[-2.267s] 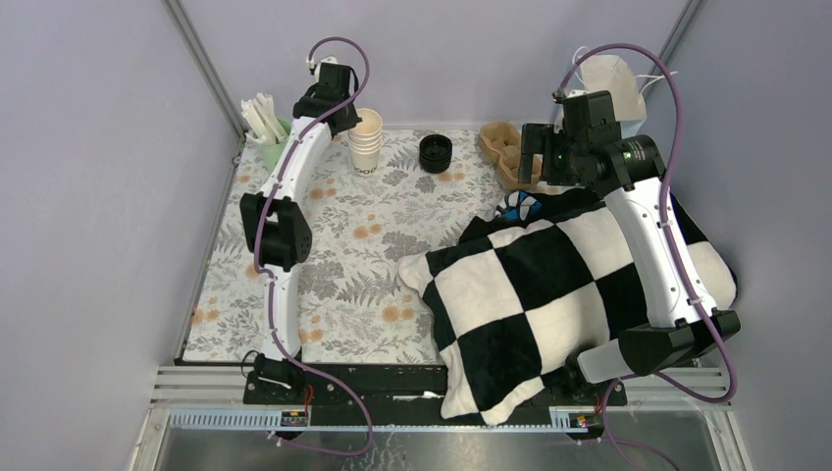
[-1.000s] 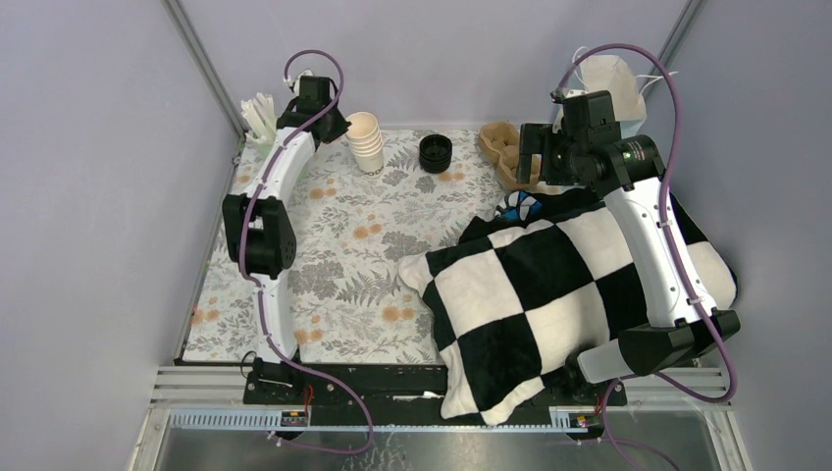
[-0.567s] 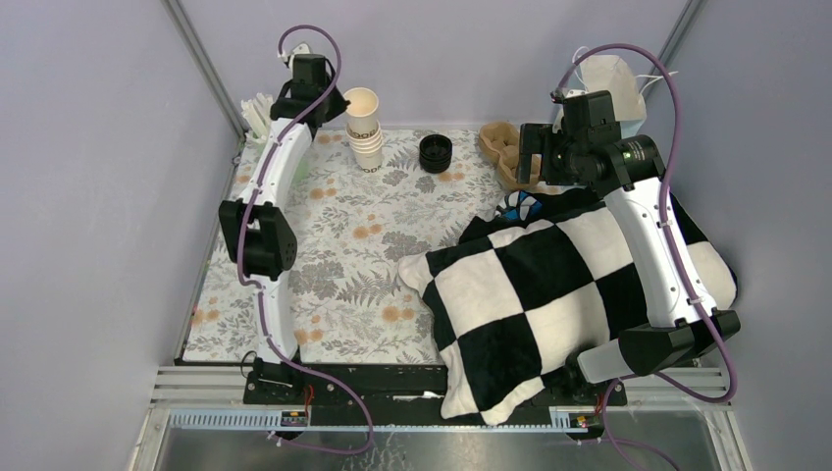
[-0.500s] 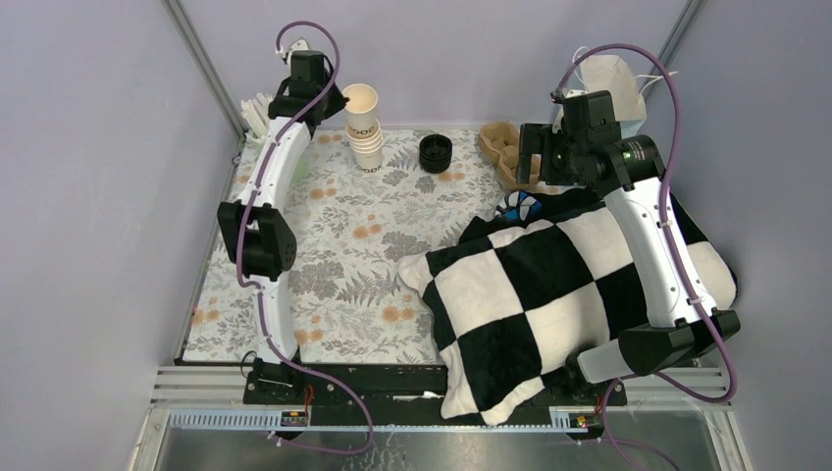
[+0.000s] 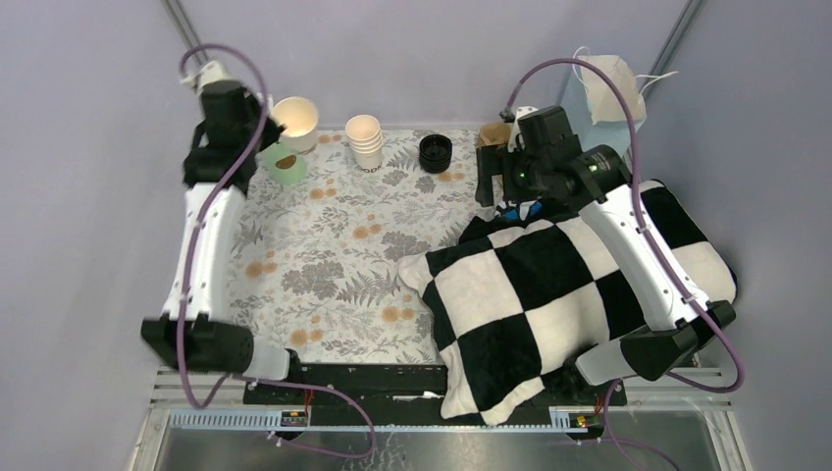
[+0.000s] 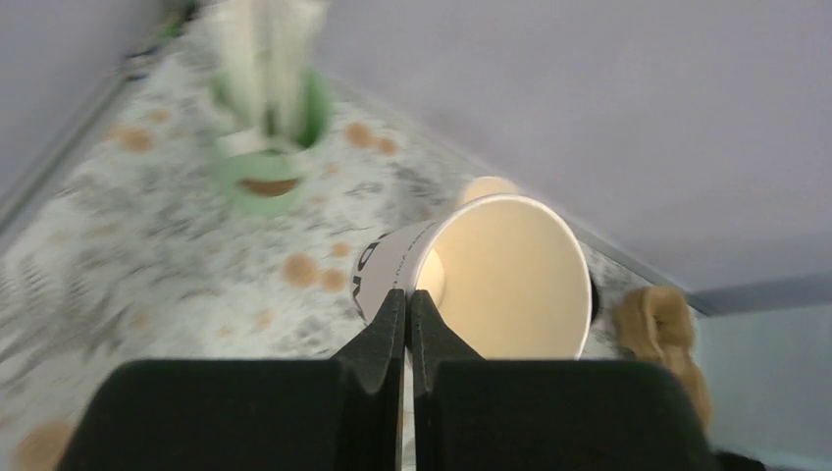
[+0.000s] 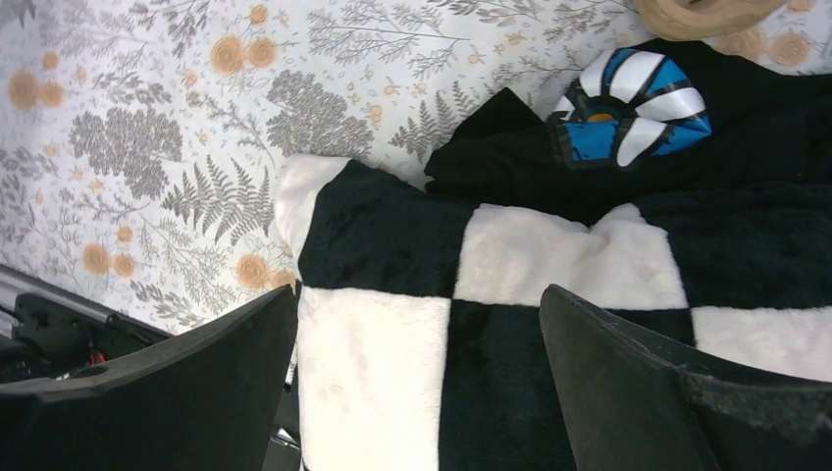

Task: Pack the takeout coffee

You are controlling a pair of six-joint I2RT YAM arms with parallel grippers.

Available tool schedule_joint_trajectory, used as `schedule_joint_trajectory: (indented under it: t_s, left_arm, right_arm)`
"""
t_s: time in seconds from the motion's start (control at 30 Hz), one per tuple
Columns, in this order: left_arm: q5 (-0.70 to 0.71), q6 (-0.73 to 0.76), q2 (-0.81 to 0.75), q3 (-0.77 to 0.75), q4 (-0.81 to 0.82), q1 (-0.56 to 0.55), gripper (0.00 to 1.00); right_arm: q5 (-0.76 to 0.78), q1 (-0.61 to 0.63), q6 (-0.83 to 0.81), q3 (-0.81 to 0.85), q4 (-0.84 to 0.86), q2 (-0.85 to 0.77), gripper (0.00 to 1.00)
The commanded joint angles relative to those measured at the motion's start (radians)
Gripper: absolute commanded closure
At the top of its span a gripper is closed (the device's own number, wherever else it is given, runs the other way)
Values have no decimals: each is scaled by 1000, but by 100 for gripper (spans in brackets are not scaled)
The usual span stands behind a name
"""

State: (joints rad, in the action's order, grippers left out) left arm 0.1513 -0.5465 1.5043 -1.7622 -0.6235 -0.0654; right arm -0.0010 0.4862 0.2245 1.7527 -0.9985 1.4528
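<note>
At the near right corner a black-and-white checked plush cushion (image 5: 549, 294) is lying across that side of the bench. Above its far edge the right gripper (image 7: 417, 304) is hovering with its fingers spread wide and nothing between them, probably idling until a later step needs it. Along the far edge a stack of nested cream paper cups (image 5: 365, 143), a stack of round black plastic lids (image 5: 436, 152) and a brown moulded-pulp cup carrier (image 6: 659, 319) are sitting in a row, likely laid out as supplies. At the far left corner the left gripper (image 6: 405, 294) is pinching the side wall of the small cream paper cup with dark print (image 6: 491, 275), apparently with one finger inside the rim and one outside. It is holding the cup lidless, tilted and clear of the floral mat (image 5: 343, 255), near the mint-green cup of white sticks (image 6: 263, 147). Gripping at the rim is leaving the base free for setting down.
</note>
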Motion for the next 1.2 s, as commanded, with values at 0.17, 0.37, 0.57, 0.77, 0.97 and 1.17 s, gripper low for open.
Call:
schedule_joint_trajectory:
  t_s: [0.17, 0.37, 0.57, 0.77, 0.97, 1.17]
  left_arm:
    - [63, -127, -304, 617, 239, 343, 100]
    - [-13, -192, -263, 812, 482, 495, 100]
    - [-98, -239, -176, 885, 651, 539, 100]
    - [-209, -247, -97, 910, 711, 532, 100]
    - [-225, -166, -129, 917, 631, 474, 100]
    - [-223, -77, -163, 970, 555, 431, 100]
  right_arm:
    - [106, 101, -38, -54, 27, -90, 0]
    - [170, 101, -65, -38, 18, -103, 0]
    - [199, 100, -77, -18, 19, -86, 0]
    - [204, 101, -82, -19, 20, -81, 0]
    - [207, 100, -83, -20, 19, -77, 0]
    - [198, 100, -81, -21, 21, -75, 0]
